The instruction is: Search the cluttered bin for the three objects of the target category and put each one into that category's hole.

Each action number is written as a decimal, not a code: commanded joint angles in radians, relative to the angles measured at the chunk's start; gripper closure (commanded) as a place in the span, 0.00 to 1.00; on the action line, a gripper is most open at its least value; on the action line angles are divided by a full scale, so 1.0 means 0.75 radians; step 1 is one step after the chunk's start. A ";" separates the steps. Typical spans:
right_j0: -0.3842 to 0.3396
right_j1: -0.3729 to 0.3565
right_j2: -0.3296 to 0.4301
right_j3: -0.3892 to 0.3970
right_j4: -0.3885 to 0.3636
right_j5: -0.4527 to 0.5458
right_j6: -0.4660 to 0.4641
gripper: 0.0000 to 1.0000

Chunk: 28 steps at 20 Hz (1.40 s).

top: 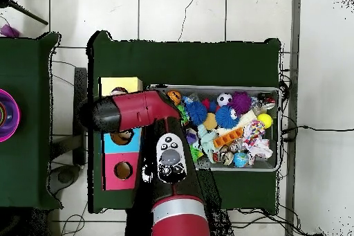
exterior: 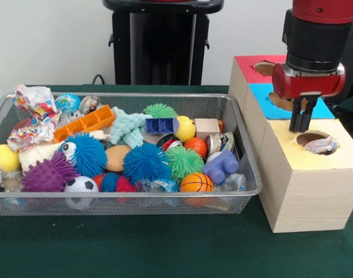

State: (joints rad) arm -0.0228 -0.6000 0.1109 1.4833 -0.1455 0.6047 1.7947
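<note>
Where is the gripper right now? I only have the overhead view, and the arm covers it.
Observer: In the front view, the gripper points down over the yellow box, above the left edge of its hole.
Operator: Is anything in that hole?
Observer: Yes, a crumpled whitish scrap lies in it, toward the right rim.
Operator: Is the gripper carrying anything?
Observer: Nothing shows hanging below it. Its tips are clear of the scrap, above the box top.
</note>
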 commanded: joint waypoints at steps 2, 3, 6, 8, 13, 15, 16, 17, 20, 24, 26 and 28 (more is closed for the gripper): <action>0.059 0.117 0.016 -0.086 0.096 0.040 0.292 1.00; 0.067 0.118 0.011 -0.090 0.106 0.040 0.297 1.00; 0.090 0.126 -0.005 -0.107 0.131 0.050 0.312 1.00; 0.105 0.131 -0.018 -0.110 0.148 0.049 0.322 1.00; 0.148 0.156 -0.049 -0.106 0.183 0.017 0.350 1.00; 0.158 0.180 -0.061 -0.117 0.192 -0.008 0.350 1.00; 0.161 0.195 -0.067 -0.121 0.195 -0.028 0.348 1.00; 0.161 0.212 -0.071 -0.132 0.197 -0.048 0.341 1.00; 0.150 0.258 -0.079 -0.141 0.193 -0.129 0.312 1.00; 0.127 0.293 -0.074 -0.150 0.187 -0.190 0.274 1.00; 0.122 0.292 -0.076 -0.152 0.182 -0.194 0.261 1.00; 0.119 0.283 -0.084 -0.152 0.177 -0.185 0.249 1.00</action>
State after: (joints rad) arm 0.0939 -0.5371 0.0335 1.3905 -0.0187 0.6065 1.7947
